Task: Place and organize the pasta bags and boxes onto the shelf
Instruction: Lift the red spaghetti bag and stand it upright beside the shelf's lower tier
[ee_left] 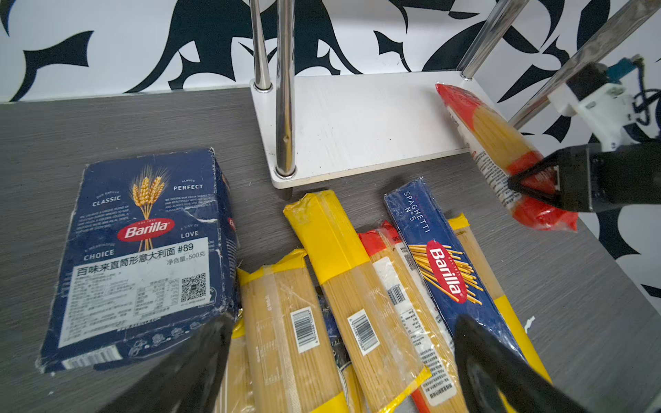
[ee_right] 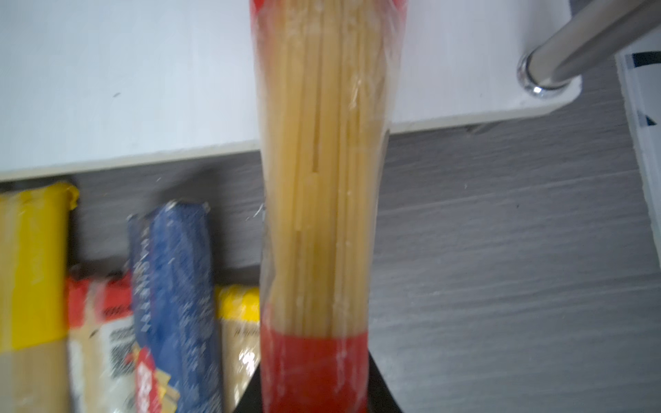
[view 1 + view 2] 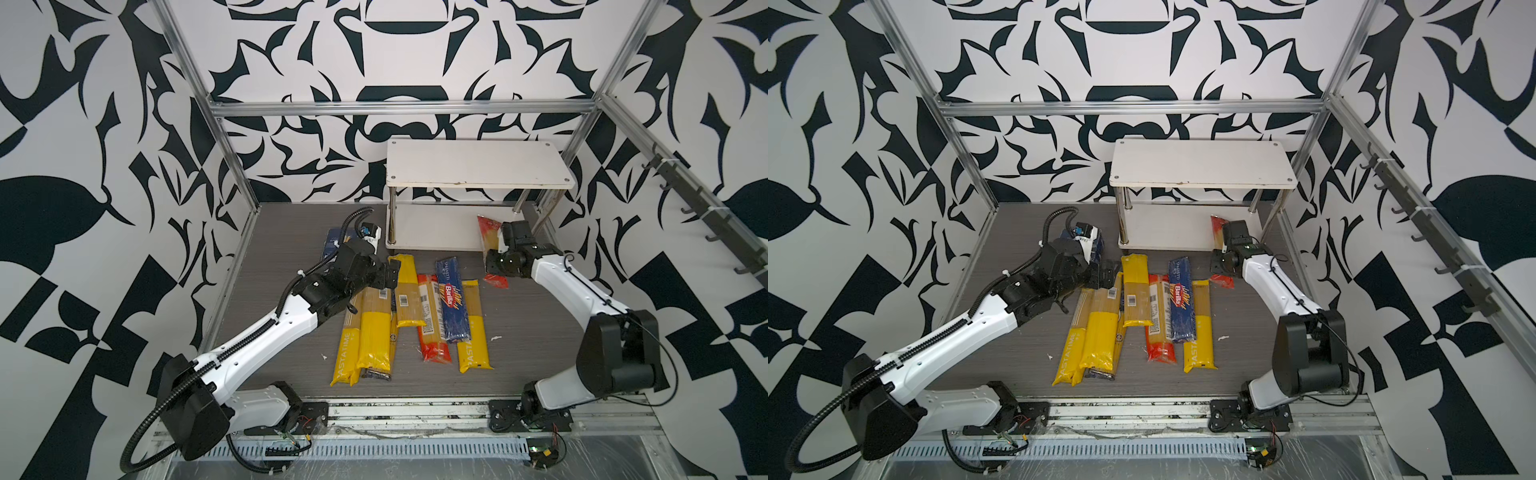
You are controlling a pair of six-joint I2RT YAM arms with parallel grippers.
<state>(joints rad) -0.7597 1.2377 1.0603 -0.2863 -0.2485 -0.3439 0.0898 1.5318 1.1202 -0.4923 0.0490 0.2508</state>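
Note:
My right gripper (image 2: 314,386) is shut on the near red end of a red-ended bag (image 2: 322,178) of spaghetti. That bag (image 3: 489,235) is lifted and tilted, its far end over the right part of the shelf's lower board (image 3: 432,232). The shelf's top board (image 3: 478,162) is bare. My left gripper (image 1: 339,357) is open, hovering over the pile of bags (image 1: 357,304) on the table. The wide Barilla box (image 1: 143,250) lies flat beside it. In the pile, the narrow Barilla spaghetti box (image 3: 453,299) rests on a yellow-ended bag (image 3: 473,328), next to a second red-ended bag (image 3: 430,320).
Chrome shelf posts (image 1: 284,89) stand at the board's corners. Aluminium frame posts (image 3: 232,158) and patterned walls close in the back and sides. A rail of hooks (image 3: 706,216) runs along the right wall. Grey tabletop (image 3: 540,332) lies right of the pile.

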